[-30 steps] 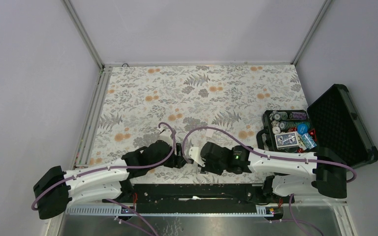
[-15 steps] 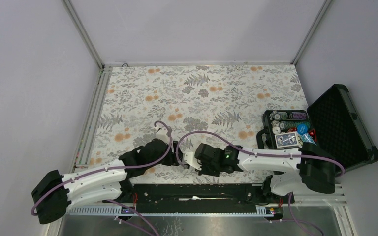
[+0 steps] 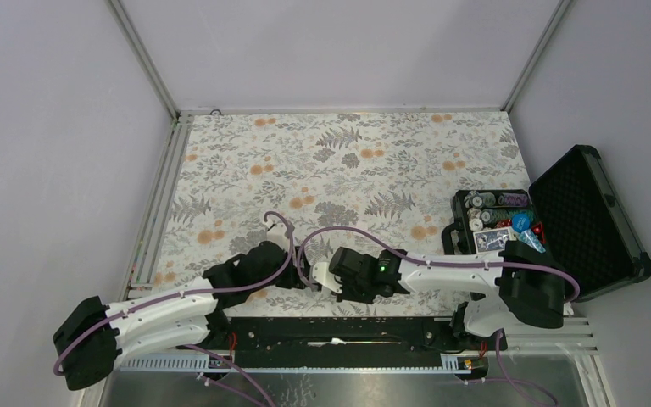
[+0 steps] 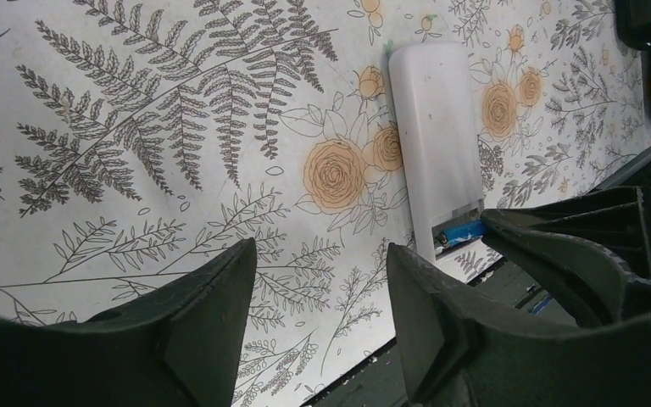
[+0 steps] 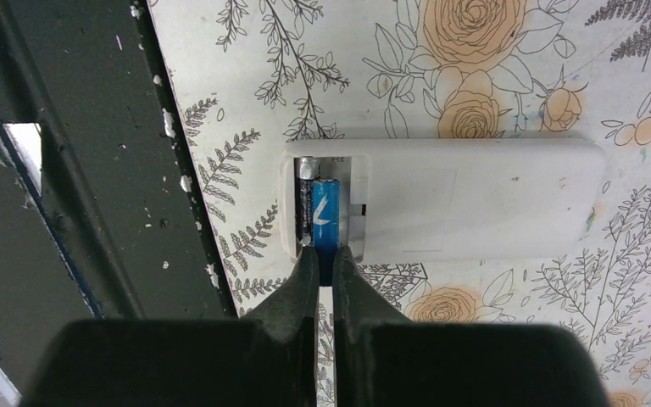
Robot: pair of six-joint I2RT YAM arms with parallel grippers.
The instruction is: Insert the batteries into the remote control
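The remote control (image 5: 475,199) lies face down on the floral mat, its white back up and its battery bay open at the end near the table's front edge. One battery (image 5: 305,212) sits in the bay. My right gripper (image 5: 324,254) is shut on a blue battery (image 5: 325,212), which lies in the bay beside the first. My left gripper (image 4: 320,254) is open and empty just above the mat, to the left of the remote (image 4: 436,144). The blue battery (image 4: 466,231) shows at that end. In the top view both grippers meet at the remote (image 3: 322,273).
The black front rail (image 5: 93,170) runs right beside the remote's open end. An open black case (image 3: 593,220) at the right edge holds chip stacks, dice and a blue-backed card deck (image 3: 493,242). Purple cables loop above both wrists.
My right arm has moved left and its gripper has come down at the remote's near end. My left arm has shifted only slightly.
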